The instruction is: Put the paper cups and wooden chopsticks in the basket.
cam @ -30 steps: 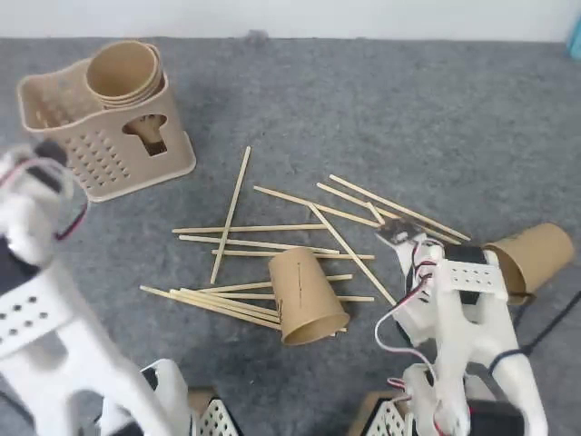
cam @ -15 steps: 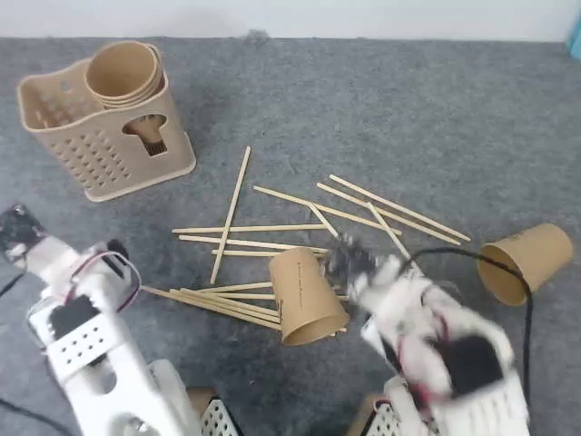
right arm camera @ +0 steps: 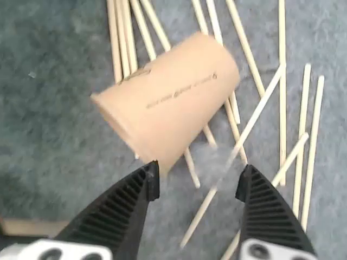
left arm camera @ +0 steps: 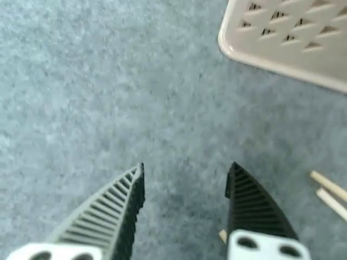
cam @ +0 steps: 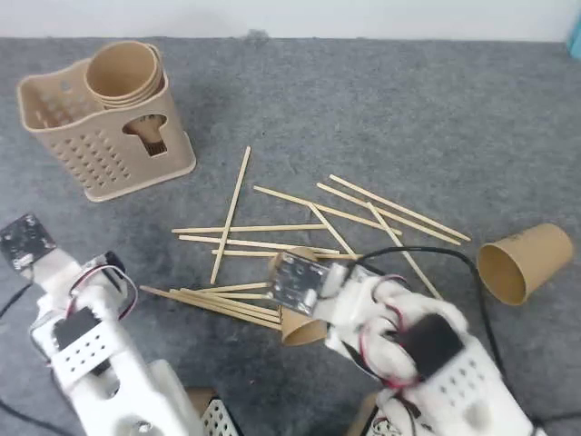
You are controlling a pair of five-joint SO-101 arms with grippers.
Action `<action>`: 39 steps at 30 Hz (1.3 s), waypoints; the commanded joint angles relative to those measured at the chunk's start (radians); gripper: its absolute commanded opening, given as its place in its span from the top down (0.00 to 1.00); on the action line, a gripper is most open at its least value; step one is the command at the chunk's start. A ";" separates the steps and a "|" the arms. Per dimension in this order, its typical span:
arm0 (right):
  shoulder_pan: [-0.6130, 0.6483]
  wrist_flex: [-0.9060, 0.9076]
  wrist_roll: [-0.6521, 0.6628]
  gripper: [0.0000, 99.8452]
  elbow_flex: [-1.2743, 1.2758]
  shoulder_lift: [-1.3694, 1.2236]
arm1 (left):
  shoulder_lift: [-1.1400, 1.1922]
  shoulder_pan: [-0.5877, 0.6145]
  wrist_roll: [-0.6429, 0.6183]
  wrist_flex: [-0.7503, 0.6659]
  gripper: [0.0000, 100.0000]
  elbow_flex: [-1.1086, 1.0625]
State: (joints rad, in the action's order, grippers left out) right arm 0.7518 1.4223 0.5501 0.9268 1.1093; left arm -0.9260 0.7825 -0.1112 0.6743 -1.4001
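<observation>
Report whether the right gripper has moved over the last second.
Yes. In the high view the right gripper has swung away from the lone cup, over to the middle cup lying on chopsticks.

Grey carpet (cam: 436,118) meets a white wall (cam: 363,16), with what may be a teal object (cam: 576,38) beside it.

The left arm (cam: 104,386) is white moulded plastic, with a black motor block (cam: 68,329) set in it and a plate (cam: 88,350) pierced by rows of small round holes. Red and white wires (cam: 123,289) loop behind the left end effector (left arm camera: 184,174), near a small dark circuit board (cam: 20,242). The right arm (cam: 458,381) is built alike, and a black cable (cam: 427,251) trails back from the right end effector (right arm camera: 198,174). Each end effector has two tapered dark fingers (right arm camera: 120,208), ribbed on the inner faces, on pale brackets (right arm camera: 257,250) with round screw holes.
</observation>
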 commanded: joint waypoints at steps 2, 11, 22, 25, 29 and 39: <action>0.025 -0.191 -0.011 0.76 0.138 -0.073 | -0.017 0.005 -0.006 -0.025 0.77 0.002; 0.064 -0.234 -0.011 0.76 0.193 -0.079 | -0.017 -0.028 -0.006 -0.028 0.77 0.002; 0.280 -0.150 -0.190 0.76 -0.028 0.036 | -0.017 -0.034 -0.006 -0.029 0.77 0.002; 0.312 -0.090 -0.146 0.76 0.008 0.015 | -0.015 -0.034 -0.005 -0.029 0.77 0.002; 0.409 0.122 0.072 0.76 -0.003 -0.058 | -0.015 -0.034 -0.005 -0.029 0.77 0.002; 0.630 0.338 0.330 0.76 -0.129 -0.142 | -0.015 -0.032 -0.005 -0.029 0.77 0.002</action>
State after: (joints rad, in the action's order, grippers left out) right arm 1.2950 1.7369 0.8431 0.8562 0.9789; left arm -0.9260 0.7549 -0.1082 0.6651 -1.4016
